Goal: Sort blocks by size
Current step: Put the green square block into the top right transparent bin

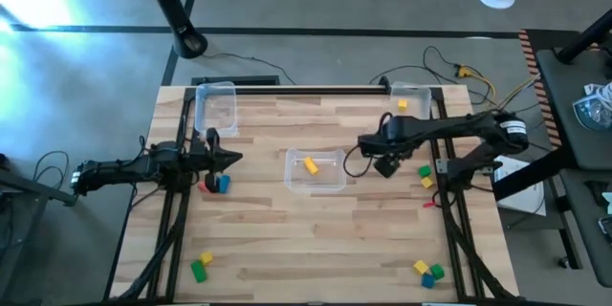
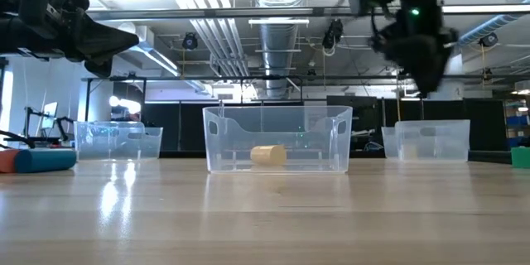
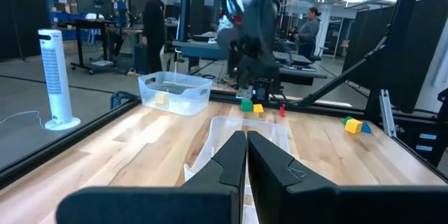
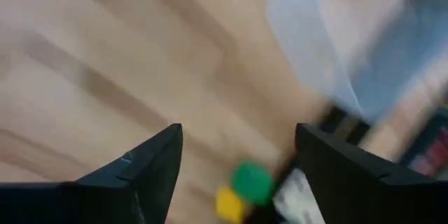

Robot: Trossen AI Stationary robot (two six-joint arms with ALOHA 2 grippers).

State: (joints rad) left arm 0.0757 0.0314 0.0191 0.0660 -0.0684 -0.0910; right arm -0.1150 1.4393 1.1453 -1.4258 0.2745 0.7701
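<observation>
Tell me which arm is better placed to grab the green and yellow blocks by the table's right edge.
Right. The right gripper hangs open near the green block and yellow block; the left gripper, shut, sits across the table.

A clear plastic bin [image 1: 316,170] is set at the centre of the wooden table [image 1: 287,239], and a yellow elongated block [image 1: 311,164] is held inside it. A second clear bin [image 1: 216,107] is placed at ten o'clock and a third clear bin [image 1: 409,101] at two o'clock, a yellow cube [image 1: 403,104] lying in the latter. A red block [image 1: 209,185] and a blue block [image 1: 223,184] are found touching at nine o'clock. A green block [image 1: 424,171] and a yellow block [image 1: 427,183] are placed at three o'clock.
</observation>
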